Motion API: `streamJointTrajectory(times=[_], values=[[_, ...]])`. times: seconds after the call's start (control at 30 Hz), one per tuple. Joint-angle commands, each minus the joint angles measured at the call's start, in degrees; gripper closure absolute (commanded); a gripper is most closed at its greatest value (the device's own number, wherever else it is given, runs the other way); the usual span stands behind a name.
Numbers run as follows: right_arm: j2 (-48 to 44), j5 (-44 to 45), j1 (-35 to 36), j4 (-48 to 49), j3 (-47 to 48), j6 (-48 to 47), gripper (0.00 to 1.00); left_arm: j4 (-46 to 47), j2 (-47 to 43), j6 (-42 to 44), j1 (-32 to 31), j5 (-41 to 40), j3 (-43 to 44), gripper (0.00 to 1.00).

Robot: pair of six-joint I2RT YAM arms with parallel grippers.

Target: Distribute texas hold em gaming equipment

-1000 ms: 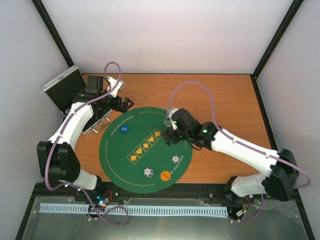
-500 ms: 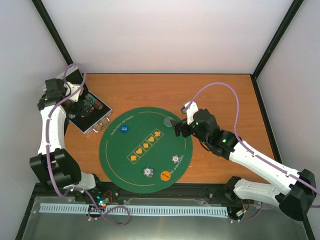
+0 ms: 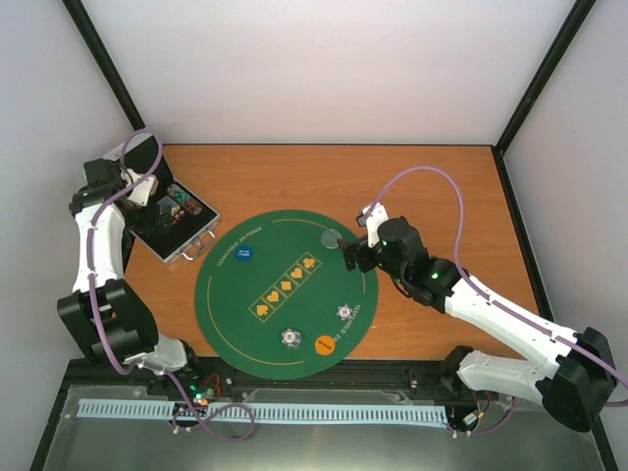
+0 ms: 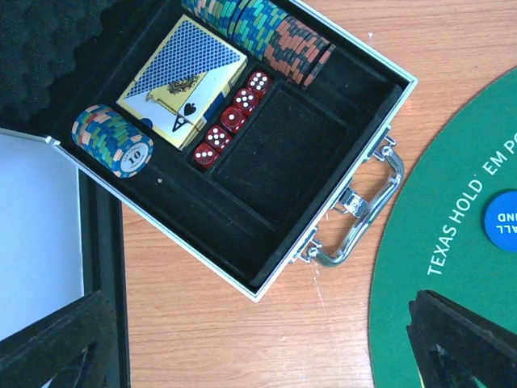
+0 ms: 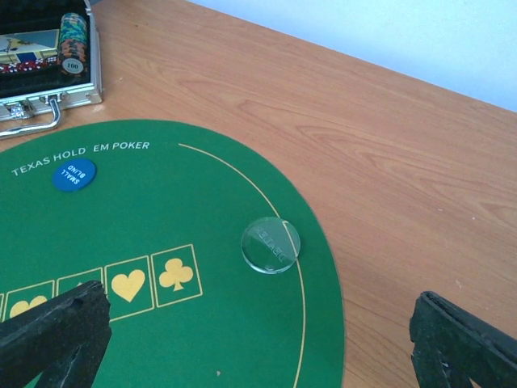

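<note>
Hovering at the far left of the wooden table (image 3: 442, 186), the left gripper (image 4: 254, 343) hung with its fingers spread wide and nothing between them, above the open silver case (image 4: 323, 234). Inside the case's black lining lay a blue-backed deck of playing cards (image 4: 182, 81), with a row of red dice (image 4: 233, 119) just beside it and a short stack of multicoloured chips (image 4: 113, 140) near the left corner. A longer row of chips (image 4: 266, 32) filled the far compartment, and the case's chrome handle (image 4: 363, 218) faced the round green mat (image 3: 245, 314).

On the mat, a blue disc (image 3: 245, 258) sat near the printed lettering on the left side. Two white-patterned poker chips (image 3: 291, 338) (image 3: 345, 312) rested apart from each other along the near edge, with an orange disc (image 3: 325, 344) between them and closer to the rim. A clear disc (image 5: 271, 245) lay on the yellow ring line at the mat's far right, beyond the printed club box.

Over the mat's right edge, near the clear disc, the right gripper (image 3: 351, 253) was poised with its fingers wide apart, touching and holding nothing.
</note>
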Motion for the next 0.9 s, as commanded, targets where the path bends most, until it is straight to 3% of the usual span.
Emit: streamJointTrajectory(times=[0.0,0.13,0.5,0.77,0.87], values=[[0.56,-1.30,-0.39,0.40,0.97,1.70,0.00,2.11,2.25,1.05,0.18,-1.15,0.51,0.00],[0.93,-2.71,-0.36,2.54,0.01,1.69,0.00,3.90,4.38,1.76,0.24,-2.14,1.51,0.02],[3.00,-2.86,-0.39,2.64,0.02,-0.26,0.00,7.75,9.48,5.82,0.25,-5.95,3.96,0.22],[4.78,-5.23,-0.38,1.14,2.84,-0.49,0.00,12.44,11.09,8.22,-2.35,-14.11,2.87,0.31],[6.37,-6.69,-0.38,-1.09,5.93,-0.04,0.00,16.73,10.97,9.84,-2.56,-16.69,0.74,0.40]])
